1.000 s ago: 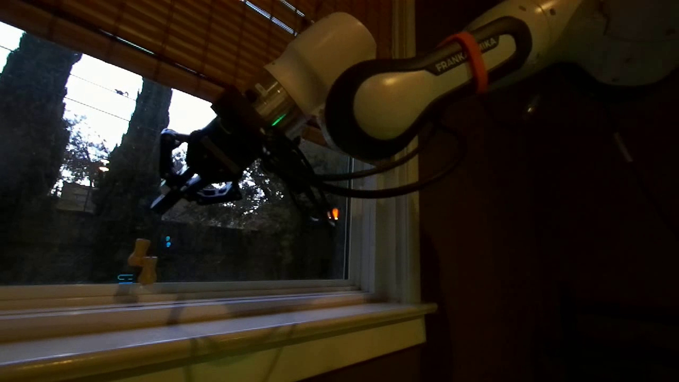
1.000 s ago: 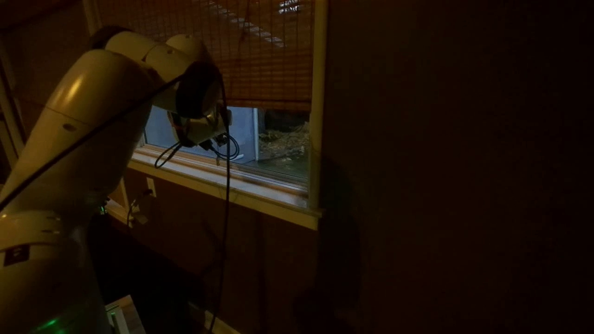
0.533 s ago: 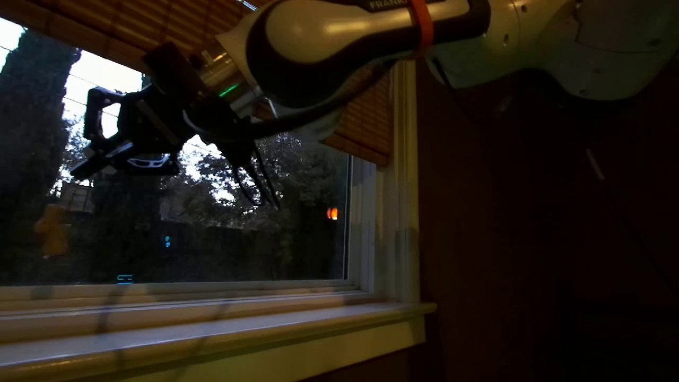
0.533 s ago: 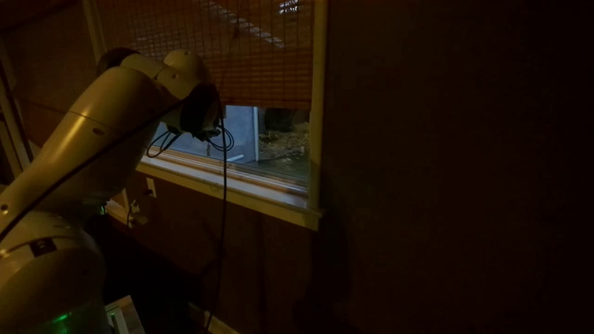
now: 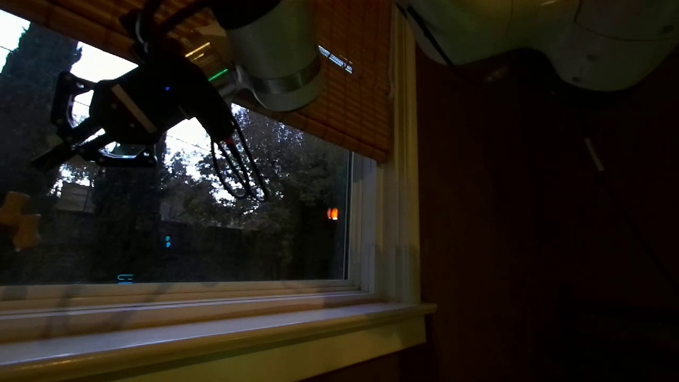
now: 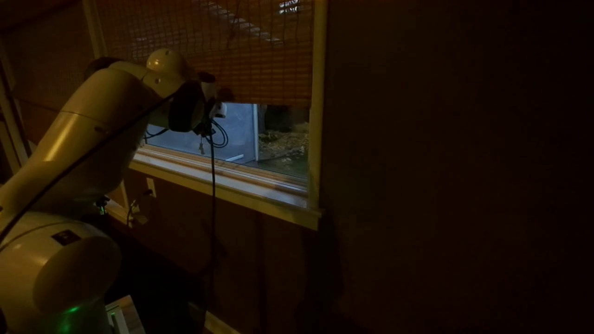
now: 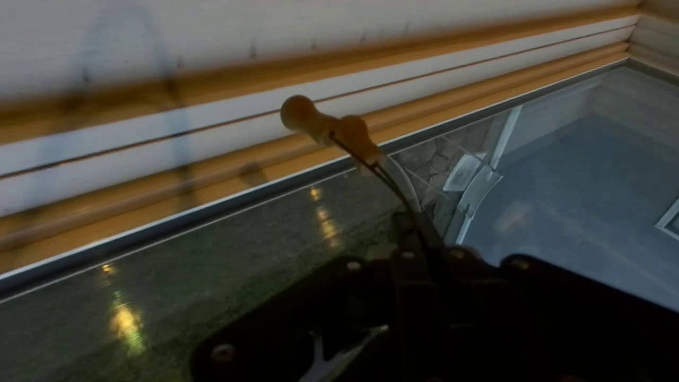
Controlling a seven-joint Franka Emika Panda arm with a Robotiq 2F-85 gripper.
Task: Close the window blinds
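Note:
The window blinds, an orange-brown slatted bamboo shade, cover the upper part of the window in both exterior views. Their lower edge hangs well above the sill, with bare glass below. My gripper is in front of the glass, below the shade's lower edge and pointing down to the left. In the wrist view, its fingers are shut on a thin dark pull cord. Two wooden cord pulls dangle just past the fingertips; they also show in an exterior view. The gripper is hidden in an exterior view behind the arm.
The pale window sill runs below the gripper. The window's side frame and a dark wall stand beside the glass. Loose cables hang from the wrist, and a long cable hangs from the arm.
My gripper has moved left and up in an exterior view, and the wooden pulls have moved with it. The shade's lower edge has risen slightly. The forearm has swung up, partly out of view.

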